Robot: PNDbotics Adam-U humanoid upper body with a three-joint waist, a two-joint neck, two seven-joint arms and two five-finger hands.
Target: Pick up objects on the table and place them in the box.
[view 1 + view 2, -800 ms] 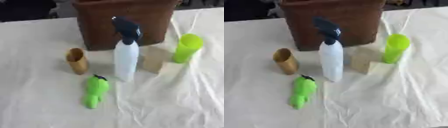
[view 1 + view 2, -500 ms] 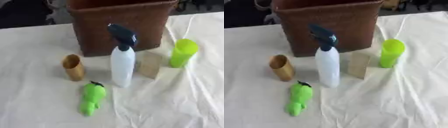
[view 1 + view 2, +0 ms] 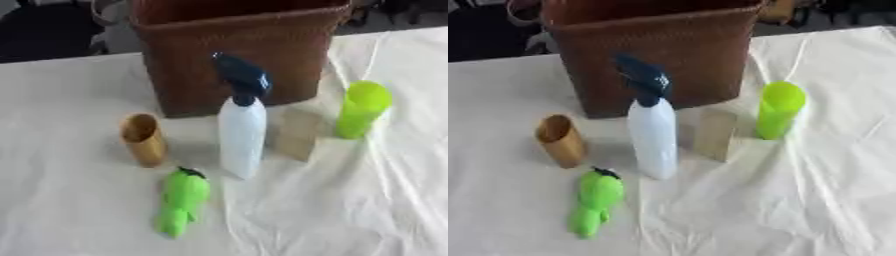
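Neither hand shows in either eye view, so finger state is unknown: can't tell open, curled or holding. That also kills the "which way from the fingers" reference; all I can give is layout against the sides the arms would enter from.

Nothing visibly in the dark brown woven wicker box [image 3: 245,60] yet; its inside is mostly out of sight at the far edge of the white cloth-covered table [image 3: 350,210]. Five objects are out in front of it:

- white plastic spray bottle with dark blue trigger head [image 3: 241,131]: upright, centre, long axis vertical, just in front of the box wall.
- tan wooden block [image 3: 296,134]: upright, just right of the bottle, slightly behind it.
- lime green plastic tumbler [image 3: 360,109]: upright, furthest right, near the box's right corner.
- tan bamboo-coloured cylindrical cup [image 3: 143,139]: left of the bottle, leaning slightly, mouth up.
- green pepper-shaped toy with dark stem [image 3: 181,200]: lying flat, nearest the robot, long axis running near-to-far, stem toward the bottle.

Judgement: the right hand is better placed for the tumbler and block, the left for the cup and toy. The bottle is roughly equal for both. The toy is the only one that would want a top-down grasp across its axis; the rest suit a side wrap.
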